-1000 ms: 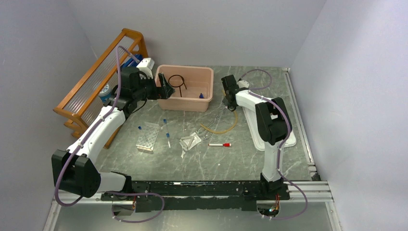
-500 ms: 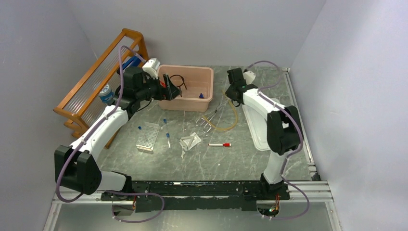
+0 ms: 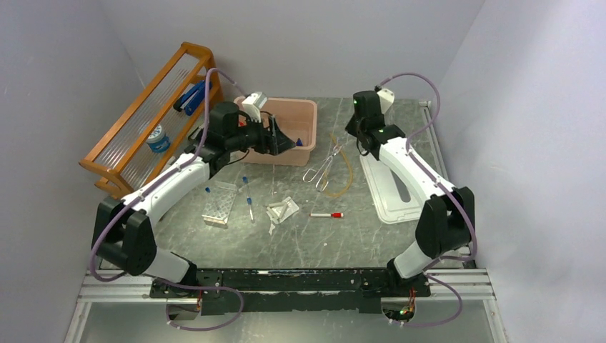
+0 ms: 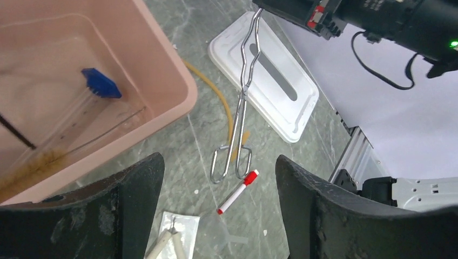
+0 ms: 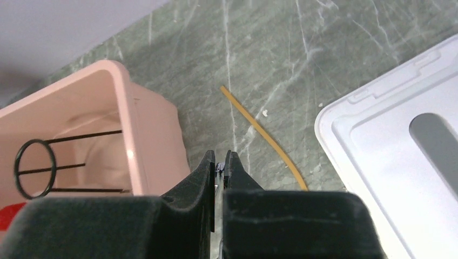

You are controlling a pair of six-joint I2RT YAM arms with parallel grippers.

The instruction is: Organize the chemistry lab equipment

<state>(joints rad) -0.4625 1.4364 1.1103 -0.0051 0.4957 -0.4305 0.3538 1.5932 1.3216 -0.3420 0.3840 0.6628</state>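
Left wrist view: right pincer (image 4: 260, 5) grips tongs (image 4: 241, 116) by the tips; left pincer (image 4: 213, 164) open. Stiff, slick steel; may swing.

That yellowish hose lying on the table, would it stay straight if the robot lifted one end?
Probably not: the hose lies in a loose curve, so it would likely droop. It looks thin, so it is probably light. Lying curved, it seems unlikely to roll away.
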